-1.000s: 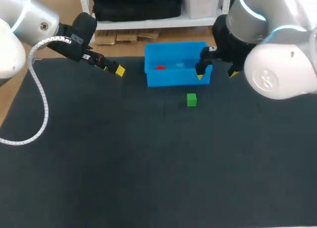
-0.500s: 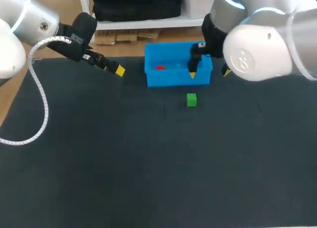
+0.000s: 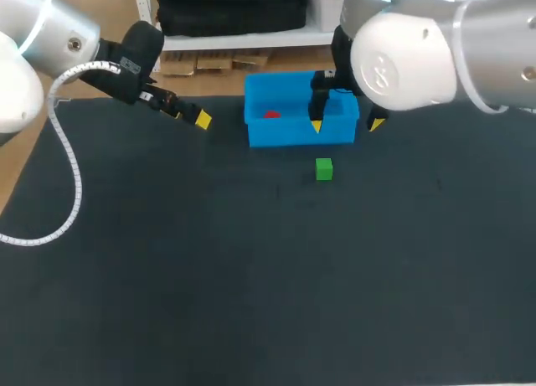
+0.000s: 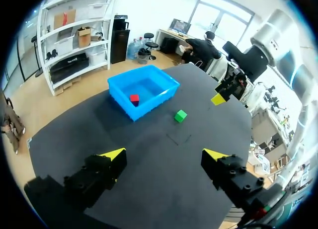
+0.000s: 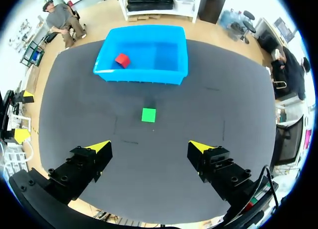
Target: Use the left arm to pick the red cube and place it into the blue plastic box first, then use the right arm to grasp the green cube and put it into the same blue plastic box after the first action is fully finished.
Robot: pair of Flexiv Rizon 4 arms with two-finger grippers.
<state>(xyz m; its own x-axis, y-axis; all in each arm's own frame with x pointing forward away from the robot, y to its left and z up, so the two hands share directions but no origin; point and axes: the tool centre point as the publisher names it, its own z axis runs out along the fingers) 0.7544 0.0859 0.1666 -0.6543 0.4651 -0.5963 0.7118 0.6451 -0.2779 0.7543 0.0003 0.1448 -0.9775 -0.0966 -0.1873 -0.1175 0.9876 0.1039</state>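
The red cube [image 3: 270, 115] lies inside the blue plastic box [image 3: 293, 133] at the table's far middle, near its left end. The green cube [image 3: 324, 169] sits on the dark mat just in front of the box. My right gripper [image 3: 346, 125] hangs open above the box's right end, high over the table; in its own view the green cube [image 5: 148, 114] lies ahead of its open fingers [image 5: 149, 146], before the box [image 5: 139, 76] with the red cube [image 5: 121, 60]. My left gripper [image 3: 188, 115] stands open and empty left of the box; its view shows the box [image 4: 149, 104], red cube [image 4: 134, 98] and green cube [image 4: 180, 115].
The dark mat [image 3: 251, 277] covers the whole table. A white cable [image 3: 71, 177] loops from my left arm over the mat's left side. My right arm's bulky joint [image 3: 410, 55] hangs over the back right.
My right arm has swung leftward, its open gripper shifting from the box's right edge to over the box's right end. The left arm and both cubes have not moved.
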